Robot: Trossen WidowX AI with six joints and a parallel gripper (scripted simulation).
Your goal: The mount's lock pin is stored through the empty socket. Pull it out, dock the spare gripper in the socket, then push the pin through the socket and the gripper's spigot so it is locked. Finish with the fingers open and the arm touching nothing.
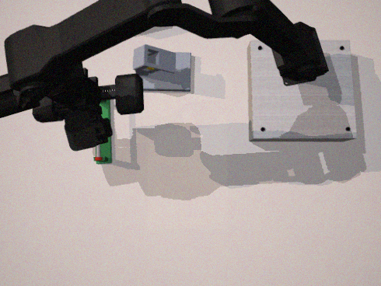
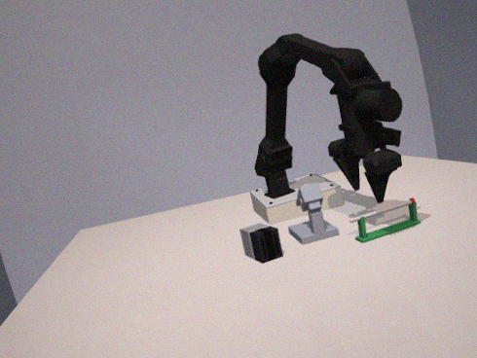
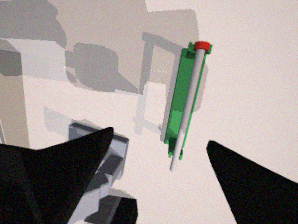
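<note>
The black two-fingered hand (image 1: 109, 113) (image 2: 368, 195) (image 3: 160, 138) is spread wide, its tapered fingers apart and nothing between them. It hangs above the pale desk (image 1: 194, 233) (image 2: 195, 302) (image 3: 260, 75), fingertips pointing down. In the exterior view, the fingertips are above the level of the pin, with a gap between.

Near the hand is the lock pin, a slender light-grey rod with a red head (image 1: 98, 149) (image 2: 385, 210) (image 3: 187, 110). It lies lengthwise across the two short uprights of a green stand with a long, narrow base (image 1: 106, 144) (image 2: 389, 231) (image 3: 183, 82). The red head sits at one upright, and the plain end juts past the other.

Beside the stand, apart from it, stands the blue-grey mount with a flat rectangular foot (image 1: 183, 74) (image 2: 316, 221) (image 3: 117, 145). A post rises from the foot to a tilted, box-like head; the top view shows a squarish opening in it and a small yellow patch below.

In the exterior view, a chunky grey-and-black block (image 2: 265, 244), apparently the spare gripper, rests on the desk near the mount, apart from its foot. Farther from the hand, the jointed black arm (image 1: 117, 31) (image 2: 275, 112) rises from a pale, squarish base with dark holes near its corners (image 1: 268, 97) (image 2: 265, 212).
</note>
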